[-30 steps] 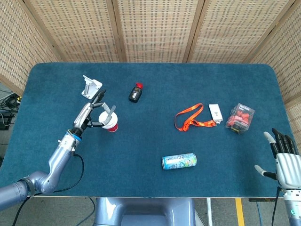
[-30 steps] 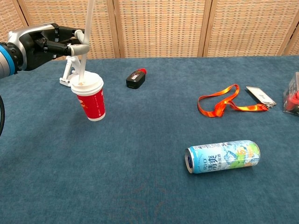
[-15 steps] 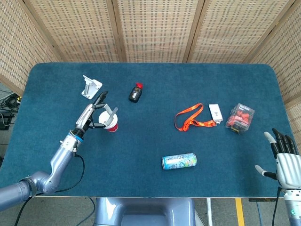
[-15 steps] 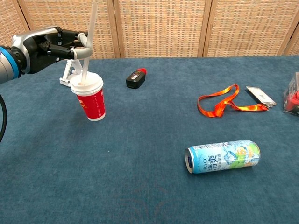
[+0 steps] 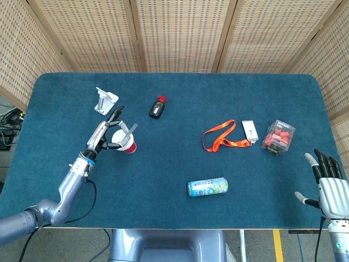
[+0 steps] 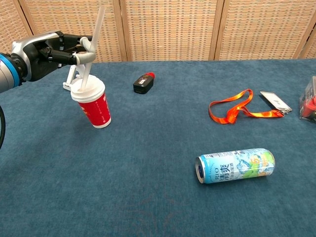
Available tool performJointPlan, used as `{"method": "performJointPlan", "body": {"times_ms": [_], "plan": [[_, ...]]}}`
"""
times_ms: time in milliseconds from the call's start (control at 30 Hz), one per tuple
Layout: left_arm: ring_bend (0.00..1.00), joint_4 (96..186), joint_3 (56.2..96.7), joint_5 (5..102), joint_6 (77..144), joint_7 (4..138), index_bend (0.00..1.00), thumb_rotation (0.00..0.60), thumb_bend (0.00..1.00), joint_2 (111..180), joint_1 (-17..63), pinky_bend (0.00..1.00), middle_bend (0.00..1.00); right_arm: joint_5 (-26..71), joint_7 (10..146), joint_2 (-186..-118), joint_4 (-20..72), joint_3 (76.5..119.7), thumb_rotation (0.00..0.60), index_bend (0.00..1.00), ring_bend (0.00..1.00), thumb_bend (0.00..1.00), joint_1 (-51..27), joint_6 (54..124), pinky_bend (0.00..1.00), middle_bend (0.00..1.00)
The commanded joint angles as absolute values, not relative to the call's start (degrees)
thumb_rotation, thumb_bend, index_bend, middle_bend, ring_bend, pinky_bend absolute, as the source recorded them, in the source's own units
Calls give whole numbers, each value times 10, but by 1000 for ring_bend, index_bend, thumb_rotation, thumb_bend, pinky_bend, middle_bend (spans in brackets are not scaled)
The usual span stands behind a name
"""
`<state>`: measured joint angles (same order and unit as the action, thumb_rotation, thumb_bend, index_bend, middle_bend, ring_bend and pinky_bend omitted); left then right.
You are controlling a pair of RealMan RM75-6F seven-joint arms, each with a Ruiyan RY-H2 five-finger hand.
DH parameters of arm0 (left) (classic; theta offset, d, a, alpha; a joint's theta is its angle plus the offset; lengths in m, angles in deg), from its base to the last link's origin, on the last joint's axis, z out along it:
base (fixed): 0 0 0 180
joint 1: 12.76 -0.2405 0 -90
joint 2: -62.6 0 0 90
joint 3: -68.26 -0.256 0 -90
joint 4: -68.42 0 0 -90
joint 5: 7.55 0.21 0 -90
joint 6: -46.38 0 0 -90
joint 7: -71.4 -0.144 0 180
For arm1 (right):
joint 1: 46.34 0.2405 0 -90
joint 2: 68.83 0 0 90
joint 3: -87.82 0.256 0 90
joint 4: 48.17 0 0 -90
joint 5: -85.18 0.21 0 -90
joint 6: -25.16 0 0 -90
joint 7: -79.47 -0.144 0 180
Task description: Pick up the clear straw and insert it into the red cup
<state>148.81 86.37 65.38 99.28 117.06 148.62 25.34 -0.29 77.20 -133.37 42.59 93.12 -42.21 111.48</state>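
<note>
Two hands show, well apart. At the table's left side the left hand (image 6: 47, 49) pinches the clear straw (image 6: 92, 47) between its fingertips; the straw leans, its lower end set into the white lid of the red cup (image 6: 96, 108), its upper end showing just inside the top of the chest view. That cup stands on the blue table (image 5: 174, 164) tilted toward the hand, just in front of a small white stand (image 5: 105, 100). At the table's near right corner the right hand (image 5: 331, 188) hangs with its fingers spread and nothing in them. A black bottle with a red cap (image 5: 157, 107) lies to the right of the stand. An orange lanyard (image 5: 222, 139) lies right of centre with a small white card (image 5: 250, 130) at its end, and a clear box of red pieces (image 5: 278, 137) sits just to the right of the card. One drink can (image 5: 208, 186) lies on its side near the front edge
</note>
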Motion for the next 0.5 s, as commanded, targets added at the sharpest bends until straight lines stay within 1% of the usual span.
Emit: {"method": "performJointPlan", "body": {"times_ms": [33, 500], "plan": [[0, 1485, 864, 657, 996, 1176, 670, 600, 417, 1487, 253, 0, 0, -3, 771, -1334, 426, 931, 600, 133, 0, 68, -422, 1114, 0, 0], [0, 1477, 861, 662, 993, 1188, 670, 600, 416, 1486, 257, 0, 0, -4, 770, -1333, 426, 930, 600, 133, 0, 68, -421, 1114, 0, 0]]}}
